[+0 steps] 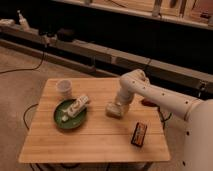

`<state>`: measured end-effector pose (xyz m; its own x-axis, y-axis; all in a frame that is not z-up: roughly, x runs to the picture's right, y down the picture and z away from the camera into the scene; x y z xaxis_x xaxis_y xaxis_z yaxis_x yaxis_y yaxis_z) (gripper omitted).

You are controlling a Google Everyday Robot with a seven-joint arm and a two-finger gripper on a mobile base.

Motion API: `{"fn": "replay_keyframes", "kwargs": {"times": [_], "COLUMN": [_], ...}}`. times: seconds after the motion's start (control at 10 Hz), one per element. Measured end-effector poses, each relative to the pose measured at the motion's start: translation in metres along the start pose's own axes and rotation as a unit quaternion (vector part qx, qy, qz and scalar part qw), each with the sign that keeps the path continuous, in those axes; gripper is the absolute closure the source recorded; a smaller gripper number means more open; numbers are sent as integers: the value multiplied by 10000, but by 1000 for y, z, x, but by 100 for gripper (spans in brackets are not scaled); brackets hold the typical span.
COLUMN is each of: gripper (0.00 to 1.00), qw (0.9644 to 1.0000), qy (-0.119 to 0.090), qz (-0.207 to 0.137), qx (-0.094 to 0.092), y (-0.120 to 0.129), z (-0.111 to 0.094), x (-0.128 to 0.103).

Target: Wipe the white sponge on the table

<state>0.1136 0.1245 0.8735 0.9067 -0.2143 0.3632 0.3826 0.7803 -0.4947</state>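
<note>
The light wooden table point(97, 142) fills the middle of the camera view. My arm reaches in from the right, bends down, and ends at the gripper point(114, 110) near the table's centre. The gripper is part open around the white sponge point(112, 111), a small cream-white block pressed low against the tabletop. The gripper covers much of the sponge.
A white cup point(64, 87) stands at the back left. A green plate point(65, 120) with a pale elongated object point(78, 105) lies left of the gripper. A dark flat bar point(139, 134) lies at the front right. A small red thing point(148, 103) shows behind my arm.
</note>
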Motion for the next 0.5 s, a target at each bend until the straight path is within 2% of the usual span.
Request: {"fn": "replay_keyframes", "kwargs": {"times": [0.2,0.5], "gripper": [52,52], "qw": [10000,9993], "qy": [-31,-51], "qz": [75,363], "qx": [-14,-46], "y": [21,49], "z": [-3,-5], "x": [14,46]}}
